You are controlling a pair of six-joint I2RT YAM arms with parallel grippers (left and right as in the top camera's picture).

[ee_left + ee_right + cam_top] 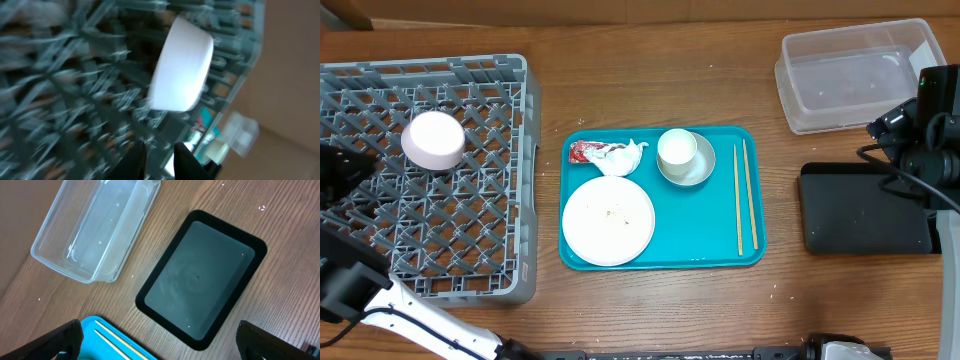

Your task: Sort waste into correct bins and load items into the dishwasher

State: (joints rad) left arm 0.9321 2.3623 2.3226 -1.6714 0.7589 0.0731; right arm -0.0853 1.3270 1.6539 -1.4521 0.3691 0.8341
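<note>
Even light above; my left wrist view smeared.
Overhead, the tray [705,225] lies in bright light with thin soft shadows, and the rack [522,200] left of it is sharp. My left wrist camera gives motion blur: lattice streaked, bowl [182,65] soft-edged. My right wrist view is crisp, the black bin [200,280] right of the tray showing faint sheen.
</note>
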